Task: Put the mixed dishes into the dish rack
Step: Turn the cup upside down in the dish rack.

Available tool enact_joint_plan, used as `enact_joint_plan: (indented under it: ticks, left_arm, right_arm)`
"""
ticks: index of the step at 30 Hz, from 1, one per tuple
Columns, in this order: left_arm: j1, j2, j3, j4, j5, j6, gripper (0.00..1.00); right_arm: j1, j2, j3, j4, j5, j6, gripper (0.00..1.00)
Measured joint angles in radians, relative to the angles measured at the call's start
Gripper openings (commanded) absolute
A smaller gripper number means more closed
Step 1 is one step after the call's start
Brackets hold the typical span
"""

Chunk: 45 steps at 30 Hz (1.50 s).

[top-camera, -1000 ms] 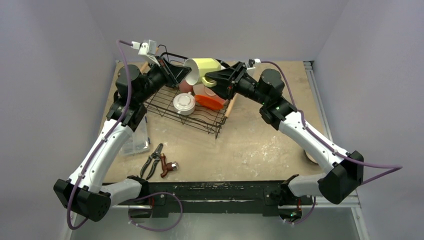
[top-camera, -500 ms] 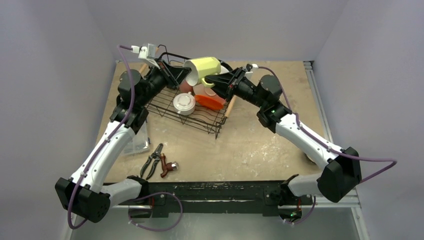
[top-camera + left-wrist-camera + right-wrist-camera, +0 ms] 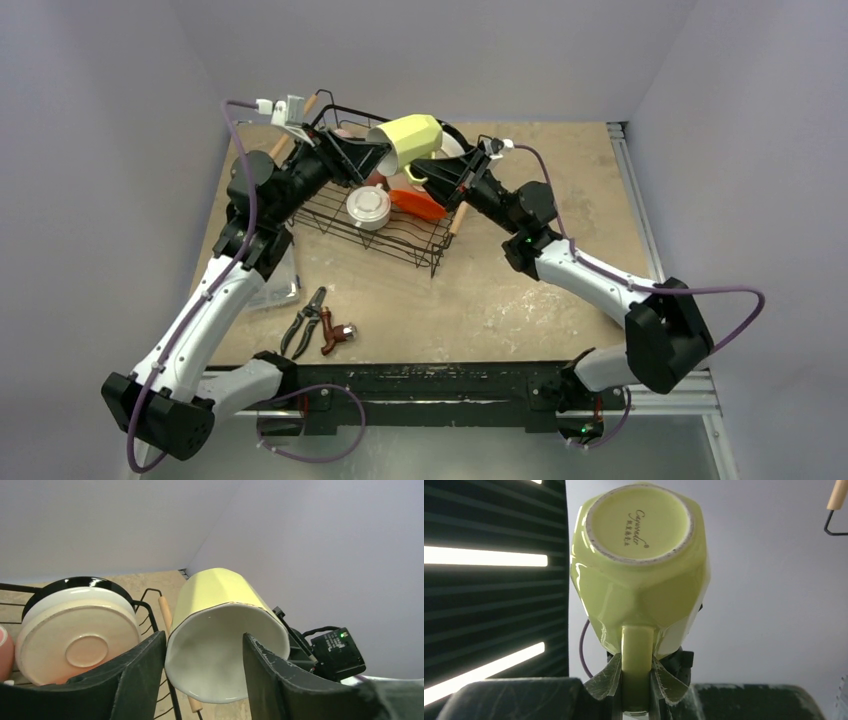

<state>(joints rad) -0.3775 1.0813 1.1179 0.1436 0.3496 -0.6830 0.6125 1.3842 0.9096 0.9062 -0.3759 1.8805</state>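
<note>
Yellow-green mug [image 3: 408,135] released by left tool [image 3: 204,637] (now spread open) and clamped at the handle by right tool [image 3: 637,675] since last frame; dish rack [image 3: 405,243] partly hidden behind arms.

We see the yellow-green mug [image 3: 639,575] in the air, its handle pinched between the fingers of the right hand [image 3: 636,682]. It is faceted and glossy, white inside, and lies tilted with its base toward that hand and its mouth facing the left hand [image 3: 205,655], whose fingers stand spread at the rim. Under both hands sits the black wire dish rack [image 3: 400,247]. In it, a white mug [image 3: 368,207] is below the left hand and a red plate [image 3: 420,205] below the right hand. Beside the left hand, a cream plate [image 3: 77,640] stands on edge before a dark bowl [image 3: 75,581], a pink mug [image 3: 4,650] alongside.
</note>
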Motion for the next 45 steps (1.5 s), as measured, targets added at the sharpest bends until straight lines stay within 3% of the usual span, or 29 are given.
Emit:
enact_joint_plan:
  ticks: [9,15,20,27,34,39,45]
  left_arm:
    - [-0.008,-0.119,0.0,-0.193,-0.008,-0.001,0.69]
    - [-0.01,-0.184,0.076,-0.435,-0.016,0.008,0.67]
    - [-0.006,-0.151,0.222,-0.568,-0.008,-0.068,0.64]
    - [-0.003,0.019,0.483,-0.667,0.053,-0.134,0.59]
    - [-0.005,0.288,0.861,-0.917,0.124,-0.125,0.69]
    - [-0.044,0.396,0.985,-1.093,0.146,-0.079,0.75]
    - [-0.12,0.448,1.101,-1.297,0.063,0.014,0.79]
  right_arm:
    - [-0.057,0.027,-0.002,0.048,-0.004,-0.113,0.0]
    - [-0.196,-0.053,0.024,-0.235,-0.052,-0.396,0.0]
    - [-0.201,-0.071,0.188,-0.55,-0.097,-0.755,0.0]
    - [-0.193,-0.111,0.279,-0.726,-0.13,-1.064,0.0]
    - [-0.15,-0.11,0.413,-1.004,-0.113,-1.484,0.0]
    - [-0.021,-0.109,0.46,-1.153,-0.031,-1.752,0.0]
    - [0.065,-0.099,0.507,-1.303,0.07,-1.954,0.0]
